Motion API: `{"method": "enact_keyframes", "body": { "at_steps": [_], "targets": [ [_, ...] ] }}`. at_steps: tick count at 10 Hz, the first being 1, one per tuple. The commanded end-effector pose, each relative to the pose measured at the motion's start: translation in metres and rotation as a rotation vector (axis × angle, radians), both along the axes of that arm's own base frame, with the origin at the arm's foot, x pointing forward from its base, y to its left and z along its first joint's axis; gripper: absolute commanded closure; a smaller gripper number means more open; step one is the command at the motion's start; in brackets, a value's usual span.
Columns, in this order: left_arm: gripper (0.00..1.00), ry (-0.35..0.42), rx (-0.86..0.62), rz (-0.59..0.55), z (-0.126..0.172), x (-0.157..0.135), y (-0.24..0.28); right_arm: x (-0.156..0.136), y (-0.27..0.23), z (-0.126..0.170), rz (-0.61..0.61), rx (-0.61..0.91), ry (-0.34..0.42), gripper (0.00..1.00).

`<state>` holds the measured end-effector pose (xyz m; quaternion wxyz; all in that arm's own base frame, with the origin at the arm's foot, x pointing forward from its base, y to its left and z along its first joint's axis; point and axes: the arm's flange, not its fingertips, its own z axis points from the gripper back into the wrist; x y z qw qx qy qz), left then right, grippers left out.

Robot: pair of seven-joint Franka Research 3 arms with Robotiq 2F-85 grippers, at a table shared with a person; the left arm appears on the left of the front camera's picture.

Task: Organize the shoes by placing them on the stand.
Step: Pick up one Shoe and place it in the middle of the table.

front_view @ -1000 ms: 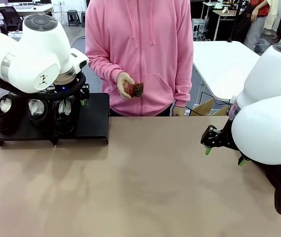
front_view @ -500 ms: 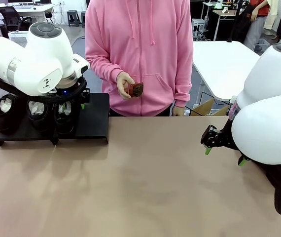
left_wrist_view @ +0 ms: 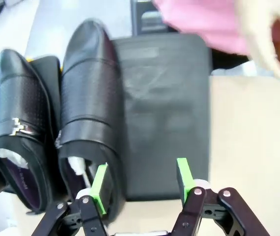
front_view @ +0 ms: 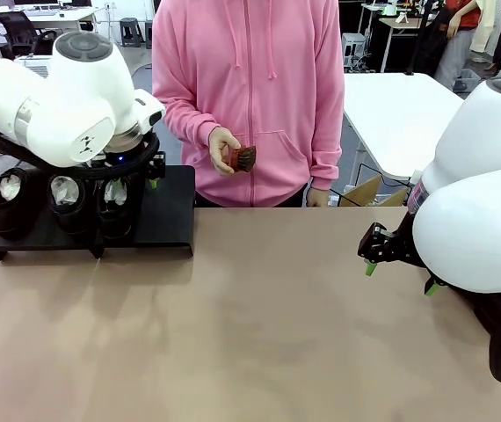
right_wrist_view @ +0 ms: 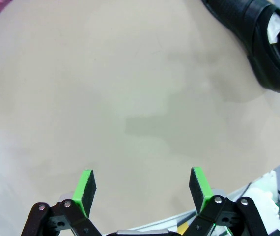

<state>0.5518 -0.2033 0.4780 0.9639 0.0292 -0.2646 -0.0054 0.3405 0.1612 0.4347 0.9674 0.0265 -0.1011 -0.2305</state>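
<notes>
Withdrawal of the left gripper (left_wrist_view: 140,179) from the third shoe (left_wrist_view: 88,113) is shown: across the last second the left arm is seen in the front view to shift slightly to the right, still over the stand (front_view: 167,211), while the three shoes on it keep their places. In the left wrist view the jaws are seen parted and empty, one green pad beside the heel opening of the third shoe, the other over the bare black platform. That shoe is set upright on the stand, just beside the buckled shoe (left_wrist_view: 19,128) to its left, with white paper visible in its heel. One shoe-width of platform is left free on the side toward the person.

The right gripper (right_wrist_view: 142,189) is held fully open and empty above the bare brown surface (front_view: 250,334), its position unchanged over the same second. A fourth shoe (right_wrist_view: 255,42) is seen in the right wrist view, lying on the surface well apart from the stand.

The small brown brush (front_view: 242,158) is kept in the person's hand (front_view: 220,151) at the far side.

The placing of the third shoe is judged complete; the shoe on the surface is judged to be the remaining item, with the free slot available for it.
</notes>
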Motion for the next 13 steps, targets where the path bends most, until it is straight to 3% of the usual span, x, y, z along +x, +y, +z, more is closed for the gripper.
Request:
{"method": "enact_keyframes", "body": {
  "at_steps": [1, 3, 4, 6, 7, 10, 13],
  "targets": [
    [0.31, -0.158, 0.027, -0.111, 0.037, -0.05, -0.032, 0.001, -0.001, 0.0, 0.019, 0.003, -0.001, 0.0],
    [0.31, -0.17, -0.012, -0.22, 0.046, -0.08, -0.061, 0.001, -0.001, 0.0, 0.019, 0.003, -0.001, 0.0],
    [0.31, -0.034, -0.062, -0.298, 0.042, -0.093, -0.076, 0.001, -0.001, 0.0, 0.019, 0.003, -0.001, 0.0],
    [0.31, 0.262, -0.124, -0.346, 0.024, -0.104, -0.094, 0.001, -0.001, 0.0, 0.019, 0.003, -0.001, 0.0],
    [0.31, 0.365, -0.135, -0.386, 0.016, -0.109, -0.1, 0.001, -0.001, 0.0, 0.019, 0.003, -0.001, 0.0],
    [0.31, 0.437, -0.21, -0.337, 0.011, -0.121, -0.075, 0.001, -0.001, 0.0, 0.019, 0.003, -0.001, 0.0],
    [0.31, 0.383, -0.287, -0.235, 0.011, -0.129, -0.029, 0.001, -0.001, 0.0, 0.019, 0.003, -0.001, 0.0]
  ]
}}
